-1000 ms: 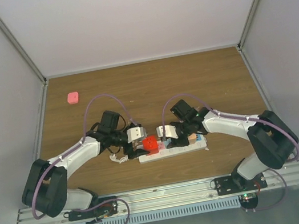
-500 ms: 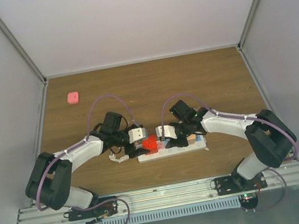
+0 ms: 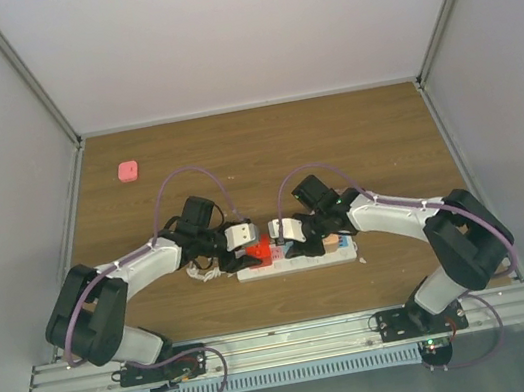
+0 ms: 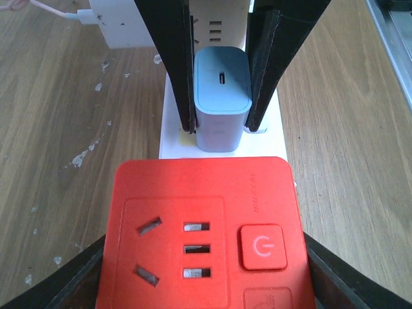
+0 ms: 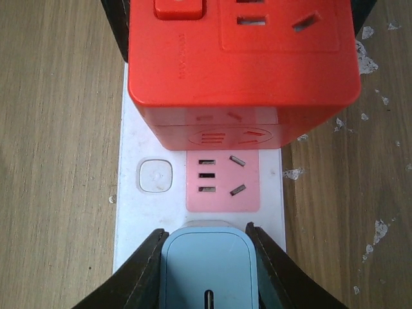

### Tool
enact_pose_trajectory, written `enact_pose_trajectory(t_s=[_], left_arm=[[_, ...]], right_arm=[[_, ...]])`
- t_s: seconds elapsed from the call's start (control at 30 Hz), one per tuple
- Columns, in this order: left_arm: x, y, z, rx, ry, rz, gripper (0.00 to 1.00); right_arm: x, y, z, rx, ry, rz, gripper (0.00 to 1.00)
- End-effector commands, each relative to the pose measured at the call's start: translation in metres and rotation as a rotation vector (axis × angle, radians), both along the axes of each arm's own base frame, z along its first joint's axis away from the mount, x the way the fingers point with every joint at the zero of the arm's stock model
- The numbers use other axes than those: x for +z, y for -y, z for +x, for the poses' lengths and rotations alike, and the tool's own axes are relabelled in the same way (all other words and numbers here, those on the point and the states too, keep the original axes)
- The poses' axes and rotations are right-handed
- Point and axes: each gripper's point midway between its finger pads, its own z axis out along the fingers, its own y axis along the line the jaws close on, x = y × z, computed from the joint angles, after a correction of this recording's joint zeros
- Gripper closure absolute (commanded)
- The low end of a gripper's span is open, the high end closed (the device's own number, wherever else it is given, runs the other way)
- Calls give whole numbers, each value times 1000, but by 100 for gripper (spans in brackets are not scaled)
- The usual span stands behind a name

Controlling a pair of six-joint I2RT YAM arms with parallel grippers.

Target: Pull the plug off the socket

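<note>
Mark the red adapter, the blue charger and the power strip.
red adapter (image 4: pixel 203 225), left wrist view, on its top face
blue charger (image 4: pixel 222 80), left wrist view, on its top face
power strip (image 5: pixel 222 180), right wrist view, on its pink outlet panel

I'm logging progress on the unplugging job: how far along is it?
Done: both arms are in place over the power strip. In hand: the right gripper is shut on the blue charger, and the left gripper flanks the red cube adapter; whether it grips it yet is unclear. Left: nothing is unplugged. Charger and adapter both sit on the strip, so the pull itself is to come.
</note>
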Motion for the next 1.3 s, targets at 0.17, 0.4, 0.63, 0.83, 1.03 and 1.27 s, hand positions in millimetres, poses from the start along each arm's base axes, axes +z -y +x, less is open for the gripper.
enact_pose_trajectory(t_s=[0.17, 0.4, 0.63, 0.83, 1.03, 1.27], left_arm=[[34, 9, 4, -29, 113, -93, 61], [51, 13, 9, -20, 91, -142, 68], [65, 8, 17, -10, 11, -215, 72], [69, 6, 15, -25, 15, -232, 73], [73, 1, 13, -34, 136, -223, 73], [71, -4, 12, -28, 211, -205, 75]], right_arm=[[-32, 6, 3, -13, 18, -103, 88], [-39, 9, 7, -33, 25, -133, 91], [-42, 12, 9, -44, 29, -150, 92], [-46, 13, 9, -46, 22, -163, 93], [-49, 14, 9, -52, 17, -174, 93], [-52, 15, 10, -58, 12, -187, 93]])
